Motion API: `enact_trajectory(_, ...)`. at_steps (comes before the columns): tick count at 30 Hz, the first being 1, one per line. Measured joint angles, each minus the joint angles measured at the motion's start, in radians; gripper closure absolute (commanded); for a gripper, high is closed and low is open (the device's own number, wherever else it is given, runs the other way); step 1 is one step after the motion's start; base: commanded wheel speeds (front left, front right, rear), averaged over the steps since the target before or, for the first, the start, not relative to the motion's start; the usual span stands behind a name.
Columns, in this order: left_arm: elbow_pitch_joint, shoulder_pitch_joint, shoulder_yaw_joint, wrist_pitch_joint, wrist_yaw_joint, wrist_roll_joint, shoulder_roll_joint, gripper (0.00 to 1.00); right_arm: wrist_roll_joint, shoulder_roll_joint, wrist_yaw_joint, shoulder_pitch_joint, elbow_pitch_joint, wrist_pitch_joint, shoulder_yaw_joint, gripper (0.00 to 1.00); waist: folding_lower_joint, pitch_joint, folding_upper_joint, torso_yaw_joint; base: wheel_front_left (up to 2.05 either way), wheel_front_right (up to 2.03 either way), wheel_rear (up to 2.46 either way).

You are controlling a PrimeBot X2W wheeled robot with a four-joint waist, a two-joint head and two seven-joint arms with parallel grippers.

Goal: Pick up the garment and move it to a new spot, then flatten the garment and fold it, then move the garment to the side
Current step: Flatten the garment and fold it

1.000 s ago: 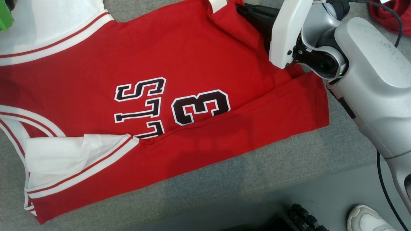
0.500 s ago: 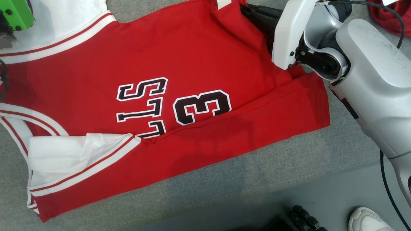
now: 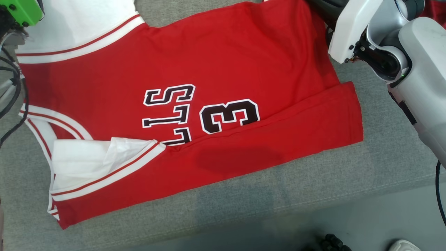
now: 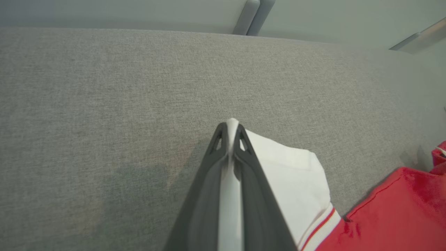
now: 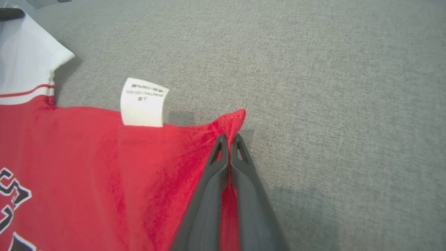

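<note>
Left fingers [image 4: 205, 195]: mine, dark, two in number, clenched on a white edge of the garment [image 4: 289, 167]. A strip of white cloth shows pinched between them right up to the tips, low over the grey woven surface [image 4: 104, 104].

Right fingers [image 5: 209, 202]: mine, dark, pressed together on a red corner of the garment [image 5: 87, 157]. The bunched corner pokes out just past the tips, with bare surface [image 5: 331, 104] beyond.

Garment [image 3: 226, 62]: one red jersey with white and red-striped trim, lying spread on the surface [image 3: 383, 157] before me. Its near long edge is folded over the body as a red band, covering the lower part of the black lettering [image 3: 230, 116], which is outlined in white. A white sleeve panel [image 3: 87, 160] is tucked in at the near left. A second white panel lies at the far left.

Care label [image 5: 143, 103]: white with small print I cannot read. It sticks out from the garment's far edge onto the surface, between the white shoulder and my right fingers.

Right forearm [image 3: 418, 69]: pale grey, at the far right of the head view, reaching toward the garment's far right corner.

Green housing [image 3: 21, 10]: top left corner of the head view, beside the white panel, with black cables [image 3: 10, 87] below it along the left edge.
</note>
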Motion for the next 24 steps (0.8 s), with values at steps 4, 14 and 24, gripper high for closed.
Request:
enact_trajectory(4,-0.010,0.001,0.014,-0.021,0.000,-0.046,-0.020,1.00,0.000,-0.013,0.000,0.011,0.001,-0.025,-0.003,1.00,0.0000,-0.015,0.0000,0.020,0.00,0.00,0.00)
enact_trajectory(14,-0.045,0.050,-0.003,-0.048,0.000,-0.103,-0.021,1.00,0.000,-0.041,0.000,0.027,0.012,-0.068,-0.012,1.00,0.0000,-0.058,0.0000,0.055,0.00,0.00,0.00)
enact_trajectory(24,-0.115,0.120,-0.036,-0.072,0.000,-0.158,-0.004,1.00,0.015,-0.079,0.000,0.100,0.042,-0.113,-0.031,1.00,0.0000,-0.107,0.0000,0.080,0.00,0.00,0.00)
